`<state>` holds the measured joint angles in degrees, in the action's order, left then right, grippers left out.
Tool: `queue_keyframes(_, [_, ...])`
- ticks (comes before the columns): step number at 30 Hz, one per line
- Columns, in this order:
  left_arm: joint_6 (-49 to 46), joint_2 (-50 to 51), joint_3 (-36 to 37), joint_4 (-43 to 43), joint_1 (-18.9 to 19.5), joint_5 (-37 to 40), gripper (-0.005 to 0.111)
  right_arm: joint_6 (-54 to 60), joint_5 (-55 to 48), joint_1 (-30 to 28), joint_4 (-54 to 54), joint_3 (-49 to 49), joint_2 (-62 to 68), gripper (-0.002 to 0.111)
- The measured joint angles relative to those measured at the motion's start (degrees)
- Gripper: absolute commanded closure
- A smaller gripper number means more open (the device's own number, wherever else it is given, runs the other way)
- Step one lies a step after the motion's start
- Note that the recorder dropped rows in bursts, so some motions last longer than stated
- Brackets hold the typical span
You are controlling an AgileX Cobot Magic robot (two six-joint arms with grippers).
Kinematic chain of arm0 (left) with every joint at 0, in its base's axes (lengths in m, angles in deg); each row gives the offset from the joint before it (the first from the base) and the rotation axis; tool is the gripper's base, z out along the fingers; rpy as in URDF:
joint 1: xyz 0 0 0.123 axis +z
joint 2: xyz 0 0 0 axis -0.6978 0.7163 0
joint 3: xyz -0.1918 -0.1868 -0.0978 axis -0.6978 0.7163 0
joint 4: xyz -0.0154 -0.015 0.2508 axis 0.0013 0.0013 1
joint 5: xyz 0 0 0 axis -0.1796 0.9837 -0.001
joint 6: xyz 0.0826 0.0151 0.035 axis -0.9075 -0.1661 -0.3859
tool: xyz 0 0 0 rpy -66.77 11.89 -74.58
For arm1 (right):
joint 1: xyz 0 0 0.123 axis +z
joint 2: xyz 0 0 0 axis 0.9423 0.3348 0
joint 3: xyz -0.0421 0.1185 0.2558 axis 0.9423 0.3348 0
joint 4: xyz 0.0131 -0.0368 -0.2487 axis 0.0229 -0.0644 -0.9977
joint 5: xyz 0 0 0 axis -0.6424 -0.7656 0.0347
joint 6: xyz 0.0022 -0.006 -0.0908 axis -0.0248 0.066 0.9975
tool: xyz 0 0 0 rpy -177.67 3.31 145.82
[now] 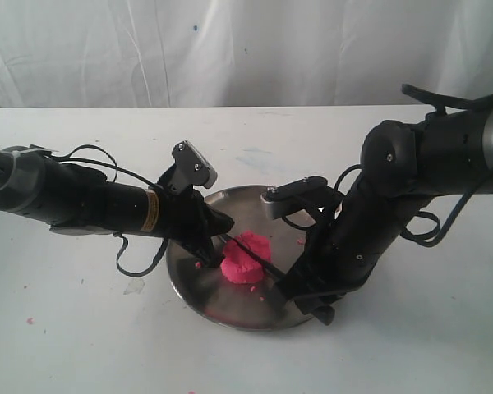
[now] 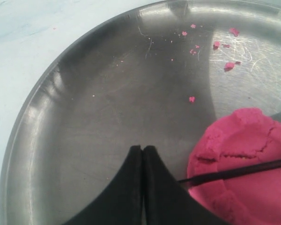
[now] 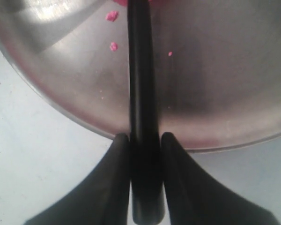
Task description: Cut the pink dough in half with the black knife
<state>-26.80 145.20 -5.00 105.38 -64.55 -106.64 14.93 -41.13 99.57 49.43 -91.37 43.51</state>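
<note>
The pink dough (image 1: 245,259) (image 2: 246,164) is a round lump in the middle of the round steel plate (image 1: 189,271) (image 2: 84,117) (image 3: 215,93). The black knife (image 1: 259,256) (image 2: 239,172) (image 3: 141,84) lies with its thin blade across the top of the dough. My right gripper (image 1: 300,289) (image 3: 144,137) is shut on the knife's handle at the plate's near right rim. My left gripper (image 1: 222,232) (image 2: 143,147) is shut with nothing between its fingers, hovering low over the plate just left of the dough, close to the blade's tip.
Tiny pink crumbs (image 2: 215,44) (image 3: 112,30) are scattered on the plate, and a few lie on the white table (image 1: 66,328). A white curtain (image 1: 230,49) hangs behind the table.
</note>
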Motion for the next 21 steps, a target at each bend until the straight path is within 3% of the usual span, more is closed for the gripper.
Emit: queue_keyframes(21, [0.00, 0.95, -0.36, -0.46, 0.10, -0.32, 0.107, 0.12, 1.01, 0.00, 0.03, 0.00, 2.09, 0.108])
